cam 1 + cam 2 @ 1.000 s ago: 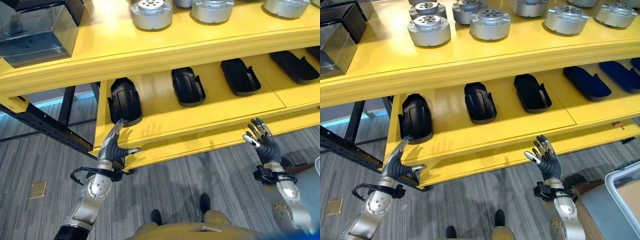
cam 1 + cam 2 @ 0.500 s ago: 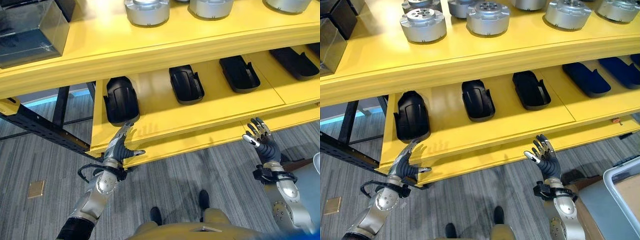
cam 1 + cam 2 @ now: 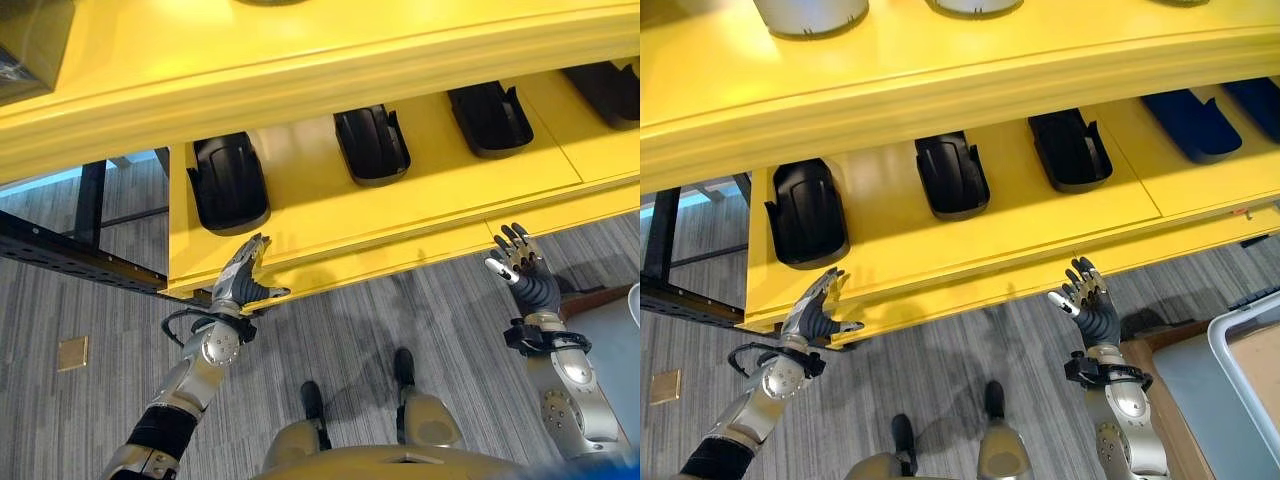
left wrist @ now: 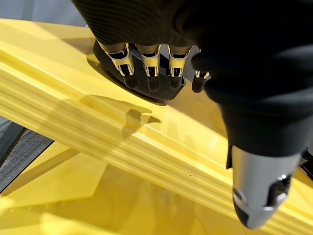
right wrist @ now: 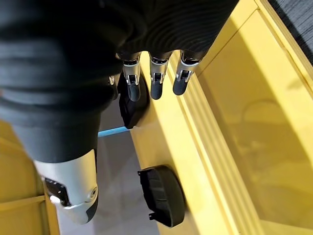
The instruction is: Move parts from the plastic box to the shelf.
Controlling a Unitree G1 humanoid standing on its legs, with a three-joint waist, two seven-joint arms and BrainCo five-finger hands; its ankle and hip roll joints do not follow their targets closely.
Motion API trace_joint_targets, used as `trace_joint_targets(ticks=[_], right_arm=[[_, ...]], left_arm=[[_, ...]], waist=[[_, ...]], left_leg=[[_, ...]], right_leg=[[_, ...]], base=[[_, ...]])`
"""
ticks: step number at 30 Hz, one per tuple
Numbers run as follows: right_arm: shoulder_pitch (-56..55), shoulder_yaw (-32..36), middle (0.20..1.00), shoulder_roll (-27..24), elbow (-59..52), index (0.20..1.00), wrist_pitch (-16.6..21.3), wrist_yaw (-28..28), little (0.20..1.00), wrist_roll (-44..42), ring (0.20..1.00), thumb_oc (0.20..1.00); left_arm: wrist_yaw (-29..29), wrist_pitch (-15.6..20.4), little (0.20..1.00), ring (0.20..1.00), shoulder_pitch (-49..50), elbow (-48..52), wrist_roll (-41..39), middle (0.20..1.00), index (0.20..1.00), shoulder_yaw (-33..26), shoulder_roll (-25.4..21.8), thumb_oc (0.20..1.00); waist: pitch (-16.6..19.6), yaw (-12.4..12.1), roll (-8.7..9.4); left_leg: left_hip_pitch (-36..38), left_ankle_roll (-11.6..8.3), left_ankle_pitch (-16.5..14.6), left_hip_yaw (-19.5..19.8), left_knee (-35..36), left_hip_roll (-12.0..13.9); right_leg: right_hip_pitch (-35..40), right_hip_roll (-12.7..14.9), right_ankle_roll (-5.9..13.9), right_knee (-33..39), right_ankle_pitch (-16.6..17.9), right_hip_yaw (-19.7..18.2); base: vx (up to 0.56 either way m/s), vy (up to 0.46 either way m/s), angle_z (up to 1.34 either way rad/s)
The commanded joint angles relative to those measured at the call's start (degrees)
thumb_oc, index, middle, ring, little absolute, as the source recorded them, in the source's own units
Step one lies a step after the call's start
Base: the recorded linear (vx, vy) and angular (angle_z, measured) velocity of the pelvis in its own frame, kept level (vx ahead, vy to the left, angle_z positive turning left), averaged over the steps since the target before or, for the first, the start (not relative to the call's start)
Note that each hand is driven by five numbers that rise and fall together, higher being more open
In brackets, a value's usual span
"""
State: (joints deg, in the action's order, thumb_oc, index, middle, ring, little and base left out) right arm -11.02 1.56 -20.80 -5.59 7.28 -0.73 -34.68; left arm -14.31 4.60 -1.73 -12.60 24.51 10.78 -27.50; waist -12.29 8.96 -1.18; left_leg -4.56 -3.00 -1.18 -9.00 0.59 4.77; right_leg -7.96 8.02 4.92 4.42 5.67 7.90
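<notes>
Black moulded parts (image 3: 228, 182) lay in a row on the yellow shelf (image 3: 330, 225). No writing was legible. The left hand (image 3: 240, 282) and right hand (image 3: 525, 272) hung empty before its edge, fingers straight.

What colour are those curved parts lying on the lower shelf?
The curved parts are black, lying on the bright yellow lower shelf; the left eye view shows this best.

Bright, even light falls from overhead onto the yellow shelf (image 3: 330, 225), whose top board (image 3: 940, 70) gleams with soft glare. That board throws a band of shade over the black parts (image 3: 228, 183) at the back of the shelf. The left hand (image 3: 240, 280) casts a crisp finger shadow on the shelf's front edge, plain in its wrist view. The close dark wrist covers look blurred.
</notes>
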Motion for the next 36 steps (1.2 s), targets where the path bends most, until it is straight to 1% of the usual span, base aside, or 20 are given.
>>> trace_joint_targets(ticks=[1,12,18,25,36], right_arm=[[0.8,1.1,1.000,0.9,-4.1,1.000,3.7,-0.4,1.000,-1.0,1.000,1.000],[0.8,0.7,1.000,0.6,-4.4,1.000,4.2,-0.5,1.000,-1.2,1.000,1.000],[0.9,0.3,1.000,0.4,-4.5,1.000,4.2,-0.5,1.000,-1.3,1.000,1.000],[1.1,0.0,1.000,0.2,-4.8,1.000,4.3,-0.4,1.000,-1.7,1.000,1.000],[1.2,-0.2,1.000,-0.4,-5.1,1.000,4.2,-0.1,1.000,-1.9,1.000,1.000]], left_arm=[[-3.3,0.7,1.000,1.000,-2.6,-1.6,1.9,1.000,1.000,-1.9,-2.7,1.000],[-5.3,-0.2,1.000,1.000,-5.2,-4.8,2.1,1.000,1.000,-2.1,-2.6,1.000],[-6.6,-1.3,1.000,1.000,-7.2,-7.0,2.5,1.000,1.000,-2.4,-3.0,1.000],[-7.2,-2.1,1.000,1.000,-8.5,-8.5,3.5,1.000,1.000,-2.4,-3.5,1.000],[-8.5,-3.0,1.000,1.000,-10.8,-12.0,2.7,1.000,1.000,-3.1,-4.0,1.000]], waist=[[0.9,0.6,2.23],[-0.8,0.7,2.53],[-1.7,0.9,2.68],[-2.4,0.9,2.82],[-3.4,1.0,3.21]], left_leg=[[-5.0,-0.48,-5.3,1.1,-12.0,1.9],[-6.9,-0.68,-5.7,1.1,-13.8,2.2],[-8.1,-0.71,-5.7,1.1,-14.5,2.1],[-9.2,-0.73,-5.7,1.1,-15.4,2.2],[-10.7,-0.74,-5.9,1.3,-16.7,2.2]], right_leg=[[-2.8,4.0,3.66,-9.1,-5.9,-1.7],[-4.8,3.7,3.51,-10.5,-6.1,-2.3],[-6.1,3.6,3.45,-11.2,-6.0,-2.7],[-7.2,3.6,3.38,-11.8,-6.0,-3.0],[-8.4,3.5,3.27,-12.8,-6.0,-3.3]], base=[[-0.02,0.004,-0.04],[-0.01,0.002,-0.02],[-0.01,0.005,-0.05],[0.00,0.001,-0.01],[0.00,0.000,0.00]])
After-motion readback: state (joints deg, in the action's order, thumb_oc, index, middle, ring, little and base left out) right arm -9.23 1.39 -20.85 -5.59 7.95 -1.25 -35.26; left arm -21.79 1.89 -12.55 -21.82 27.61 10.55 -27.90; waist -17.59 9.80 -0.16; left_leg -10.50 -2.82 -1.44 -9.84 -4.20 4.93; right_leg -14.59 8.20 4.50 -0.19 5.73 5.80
